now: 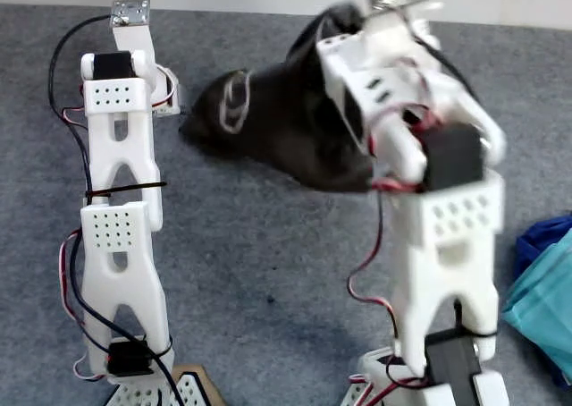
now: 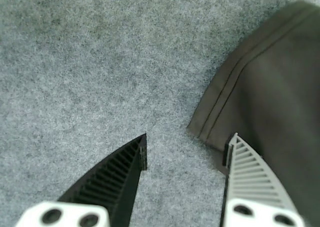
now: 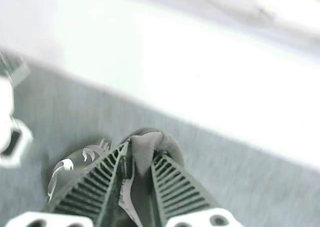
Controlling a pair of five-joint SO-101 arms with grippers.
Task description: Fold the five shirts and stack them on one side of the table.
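Dark grey fabric shirt (image 1: 277,129): I am holding its fold clamped in the right gripper (image 3: 142,149). The left gripper (image 2: 189,141) is hovering beside its hem, jaws apart. Risk: I judge the shallow pinch could slip and drop the shirt.

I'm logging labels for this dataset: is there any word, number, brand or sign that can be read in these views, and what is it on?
None can be read.
The white print on the dark shirt is a blurred swirl, not legible letters.
The grey table cover, the blue cloth and the teal cloth show no text.
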